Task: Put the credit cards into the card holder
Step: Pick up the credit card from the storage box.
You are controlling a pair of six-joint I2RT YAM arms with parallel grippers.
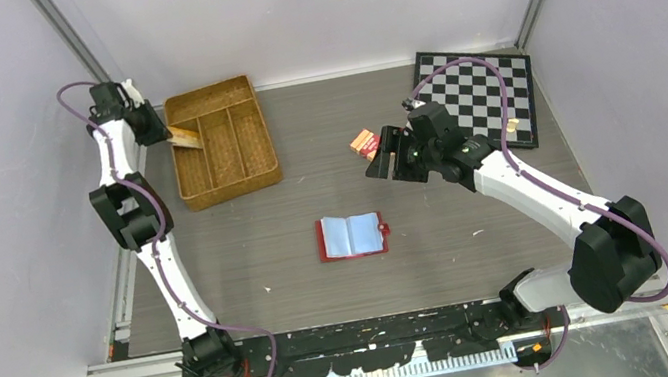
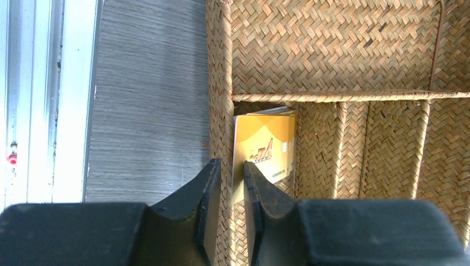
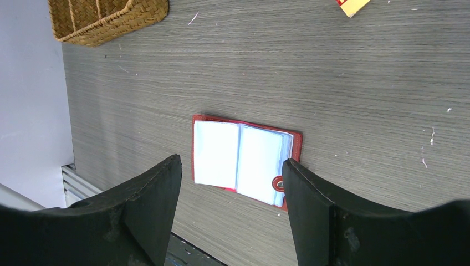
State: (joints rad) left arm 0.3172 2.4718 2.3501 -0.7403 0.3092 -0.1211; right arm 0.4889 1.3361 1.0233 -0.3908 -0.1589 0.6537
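Note:
The credit cards are orange-yellow and stand on edge against the left wall inside the brown wicker tray. In the top view a tan card slants out from my left gripper. The left gripper has its jaws nearly closed, one finger outside the tray wall and one inside, with the wall's top and the card's edge between them. The dark-red card holder lies open mid-table, its bluish sleeves up. My right gripper hovers open and empty, high above the table beyond the card holder.
The wicker tray with its dividers stands at the back left. An orange-and-red pack lies beside the right gripper, and shows at the top edge of the right wrist view. A chessboard lies at the back right. Walls close both sides.

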